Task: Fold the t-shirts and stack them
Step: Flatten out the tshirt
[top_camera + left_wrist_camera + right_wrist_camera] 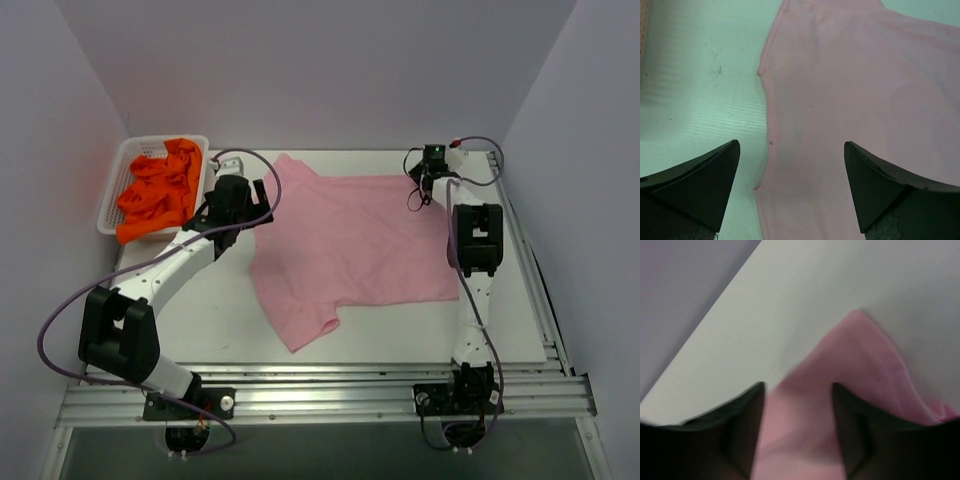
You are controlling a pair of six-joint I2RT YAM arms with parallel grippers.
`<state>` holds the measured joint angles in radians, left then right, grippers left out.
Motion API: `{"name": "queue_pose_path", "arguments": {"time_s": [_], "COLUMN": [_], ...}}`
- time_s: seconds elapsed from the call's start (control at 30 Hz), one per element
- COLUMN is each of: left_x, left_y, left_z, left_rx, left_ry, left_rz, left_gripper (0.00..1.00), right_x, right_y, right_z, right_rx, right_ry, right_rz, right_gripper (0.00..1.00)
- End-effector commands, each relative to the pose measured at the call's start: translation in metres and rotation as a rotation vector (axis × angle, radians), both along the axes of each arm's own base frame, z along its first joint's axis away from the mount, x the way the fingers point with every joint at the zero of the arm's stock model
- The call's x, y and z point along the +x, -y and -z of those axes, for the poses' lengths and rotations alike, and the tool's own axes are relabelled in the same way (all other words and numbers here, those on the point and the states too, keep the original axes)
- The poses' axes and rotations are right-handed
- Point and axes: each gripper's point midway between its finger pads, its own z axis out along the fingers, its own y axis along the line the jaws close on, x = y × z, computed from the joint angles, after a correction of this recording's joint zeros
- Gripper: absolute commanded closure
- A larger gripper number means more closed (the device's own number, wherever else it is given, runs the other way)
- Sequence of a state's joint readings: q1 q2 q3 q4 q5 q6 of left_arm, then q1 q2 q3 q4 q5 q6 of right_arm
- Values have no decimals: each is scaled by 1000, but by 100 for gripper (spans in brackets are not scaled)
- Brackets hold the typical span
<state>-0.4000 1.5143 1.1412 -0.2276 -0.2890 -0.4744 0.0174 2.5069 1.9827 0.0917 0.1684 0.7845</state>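
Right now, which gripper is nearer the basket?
Left. The left gripper hovers just right of the basket, over the pink shirt's edge; the right gripper is well away, at the shirt's far right corner.

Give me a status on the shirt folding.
Done: pink t-shirt spread flat, unfolded. In hand: open left gripper over its edge; right gripper straddles a corner, grip unclear. Left: every fold, plus the orange t-shirts in the white mesh basket; no stack yet.

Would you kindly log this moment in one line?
pink shirt: flat; left pincer: open over edge; right pincer: straddles corner, grip unclear; orange shirts: in basket
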Motion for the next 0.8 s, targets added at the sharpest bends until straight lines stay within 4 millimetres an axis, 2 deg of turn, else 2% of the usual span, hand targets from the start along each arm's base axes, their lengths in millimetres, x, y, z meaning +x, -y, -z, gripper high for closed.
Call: {"name": "queue_pose_path", "arguments": {"time_s": [0.0,0.03,0.07,0.1,0.13,0.17,0.2,0.23,0.27,0.3,0.33,0.37,0.4,0.43,0.47,0.5,0.53,0.57,0.6,0.63,0.67,0.7,0.73,0.77], "left_x": [0,-1,-5,-7,-9,-12,-16,-21,-30,-38,-41,-54,-64,-73,-86,-98,-112,-122,-130,-144,-152,-162,-172,-181], "left_y": [-7,-7,-9,-14,-17,-21,-25,-29,-32,-34,-30,-31,-27,-24,-24,-17,-18,-18,-14,-4,-1,0,8,8], "left_z": [-41,-49,-65,-71,-77,-97,-103,-106,-122,-109,-113,-122,-104,-99,-105,-99,-76,-72,-66,-49,-45,-32,-26,-12], "left_rx": [-11,-21,-31,-15,-10,-15,-7,-6,-32,-38,-84,-128,-139,-172,-197,-202,-201,-206,-212,-197,-199,-182,-203,-199], "left_ry": [113,139,175,186,191,227,235,232,275,264,300,338,314,299,313,293,217,199,173,121,104,59,31,1], "left_rz": [-28,-22,-23,-35,-44,-61,-73,-83,-95,-95,-96,-82,-65,-62,-53,-41,-63,-65,-47,-2,14,22,40,45], "left_gripper": [6,6,6,6,6,6,6,5,3,2,1,0,5,7,7,9,9,9,9,9,9,9,9,9], "right_x": [-25,-36,-43,-54,-60,-71,-80,-98,-114,-133,-146,-172,-182,-192,-218,-224,-234,-250,-267,-277,-292,-308,-318,-331], "right_y": [13,9,8,3,0,-2,-6,-4,-23,-27,-32,-40,-44,-45,-47,-35,-30,-25,-25,-29,-32,-21,-33,-33], "right_z": [-58,-62,-110,-118,-138,-174,-188,-194,-223,-222,-230,-233,-234,-232,-215,-210,-204,-216,-184,-185,-196,-185,-188,-196], "right_rx": [-72,-105,-141,-186,-221,-248,-288,-336,-347,-370,-377,-366,-335,-277,-206,-134,-62,-5,55,49,12,-48,-73,-97], "right_ry": [76,110,187,186,200,236,228,176,206,159,168,176,206,234,233,258,270,325,275,286,302,230,228,236], "right_rz": [3,12,10,26,31,49,51,84,66,67,75,46,30,22,-22,-7,-15,-29,-91,-129,-158,-96,-127,-128], "right_gripper": [47,24,10,1,0,0,0,0,0,0,0,0,1,5,8,16,22,27,29,24,18,6,1,0]}}
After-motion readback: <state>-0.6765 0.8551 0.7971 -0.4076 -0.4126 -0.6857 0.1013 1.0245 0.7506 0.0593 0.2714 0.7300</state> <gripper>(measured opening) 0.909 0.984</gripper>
